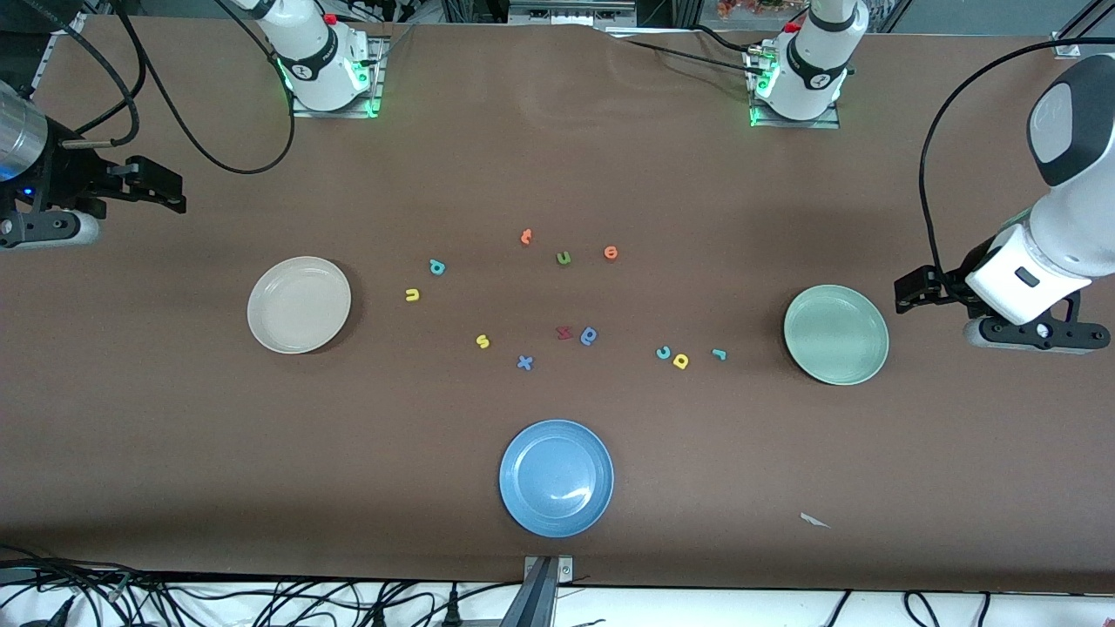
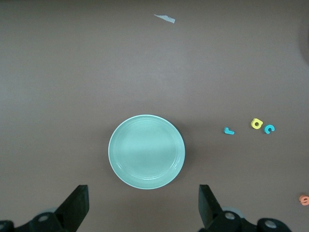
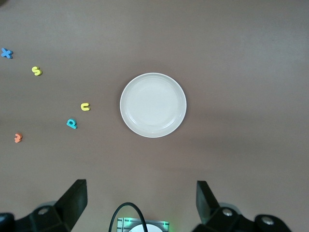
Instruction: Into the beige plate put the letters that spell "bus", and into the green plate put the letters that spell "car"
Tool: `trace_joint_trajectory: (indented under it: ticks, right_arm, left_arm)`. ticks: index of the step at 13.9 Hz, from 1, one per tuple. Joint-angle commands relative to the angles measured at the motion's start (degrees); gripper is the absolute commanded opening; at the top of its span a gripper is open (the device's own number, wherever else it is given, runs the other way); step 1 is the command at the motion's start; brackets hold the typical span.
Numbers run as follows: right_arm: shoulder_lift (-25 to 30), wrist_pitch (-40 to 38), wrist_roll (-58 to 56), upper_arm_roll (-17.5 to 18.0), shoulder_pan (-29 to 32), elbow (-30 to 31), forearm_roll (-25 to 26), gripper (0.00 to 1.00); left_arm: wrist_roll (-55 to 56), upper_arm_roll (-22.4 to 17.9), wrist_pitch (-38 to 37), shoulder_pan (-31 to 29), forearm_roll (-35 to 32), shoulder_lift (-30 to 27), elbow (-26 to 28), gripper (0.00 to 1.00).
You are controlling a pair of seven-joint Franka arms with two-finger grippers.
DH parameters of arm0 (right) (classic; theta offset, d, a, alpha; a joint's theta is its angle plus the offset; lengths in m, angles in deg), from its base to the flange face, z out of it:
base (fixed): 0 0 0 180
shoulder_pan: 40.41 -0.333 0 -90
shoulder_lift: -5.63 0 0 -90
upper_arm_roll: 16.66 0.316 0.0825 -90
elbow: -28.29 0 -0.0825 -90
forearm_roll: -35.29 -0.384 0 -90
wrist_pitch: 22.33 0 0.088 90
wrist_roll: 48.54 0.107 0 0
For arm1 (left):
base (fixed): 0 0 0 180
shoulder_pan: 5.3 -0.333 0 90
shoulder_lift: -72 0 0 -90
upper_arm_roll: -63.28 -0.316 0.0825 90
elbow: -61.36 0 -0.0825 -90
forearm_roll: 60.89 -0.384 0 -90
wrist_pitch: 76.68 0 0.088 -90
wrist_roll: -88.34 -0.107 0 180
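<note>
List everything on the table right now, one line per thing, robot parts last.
round beige plate: one, cream, empty, toward the right arm's end.
round green plate: one, pale mint, empty, toward the left arm's end.
round blue plate: one, nearest the front camera.
"bus" foam letters: teal b, yellow u, yellow s, beside the beige plate.
"car" foam letters: teal c, yellow a, teal r, beside the green plate.
other foam letters: six, mid-table.
paper scrap: one, white.
left gripper: open, over the table by the green plate.
right gripper: open, by the beige plate.
</note>
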Motion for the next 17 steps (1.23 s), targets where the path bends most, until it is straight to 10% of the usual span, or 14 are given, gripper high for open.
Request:
trace_joint_trajectory:
  ticks: [1,17]
  right_arm:
    - [-0.4,-0.4,0.5,-0.2,0.0,-1.4,-1.1,1.0]
    - [-0.5,-0.3,0.5,-0.2,0.1,-1.4,-1.1,1.0]
  left_arm:
    - [-0.8,-0.2,-0.3,0.2,1.9,-0.2,0.0,1.0]
    - [-0.5,-0.2,-0.3,1.0,1.8,-0.1,-0.3,1.0]
